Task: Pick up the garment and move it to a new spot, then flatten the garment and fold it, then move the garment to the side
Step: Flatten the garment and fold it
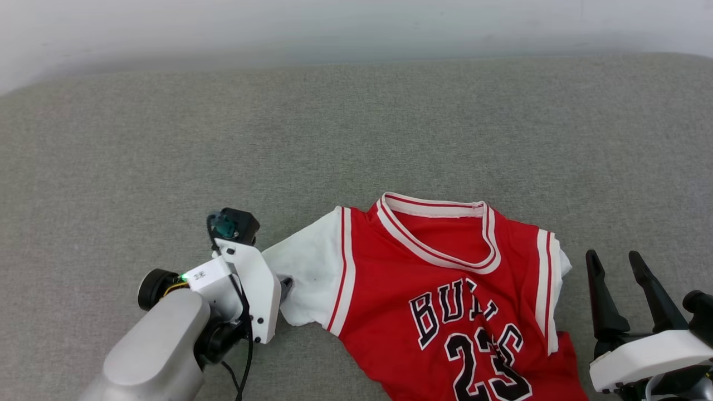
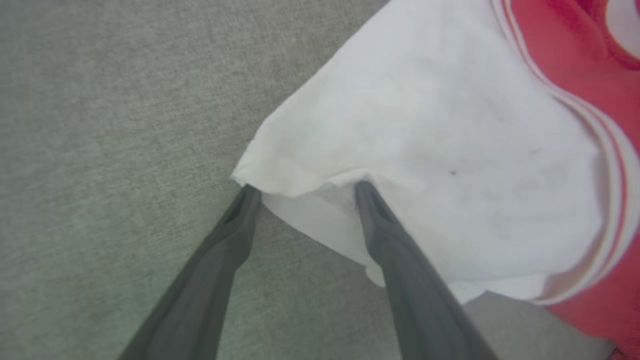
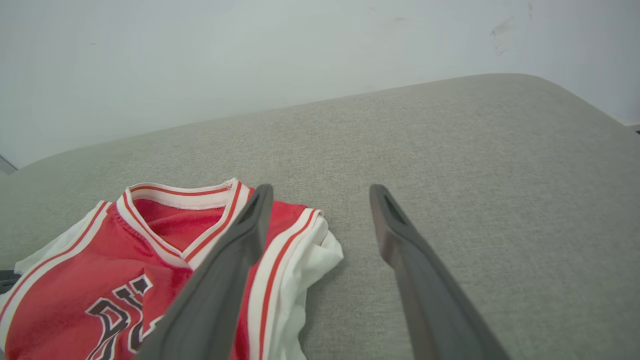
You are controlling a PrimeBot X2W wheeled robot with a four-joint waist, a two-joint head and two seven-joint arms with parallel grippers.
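Here, item one: jersey, red, with short white sleeves, red-and-white striped V-neck trim, and black "BULLS" lettering and 23 outlined in white. Location: lower centre to lower right of the head view, front-up on the cushion, neck toward the top of the frame, lower part running off the bottom edge. Condition: rumpled, lettering creased. The sleeve at frame left is spread out. The sleeve at frame right is bunched and tucked by the striped armhole.

Item two: left gripper, lower left of the head view, pointing toward frame right at the spread sleeve. Jaws wide apart, clamped on nothing. In the left wrist view one fingertip touches the corner of the sleeve hem. The other sits at the sleeve opening, its tip under the edge of the upper cloth layer.

Item three: right gripper, lower right corner of the head view, just beside the bunched sleeve, fingers pointing up the frame. Jaws wide apart, holding nothing.

Item four: cushion, grey woven fabric, rounded far edge, bearing the jersey.

Item five: wall, pale, across the top of the frame behind the cushion.
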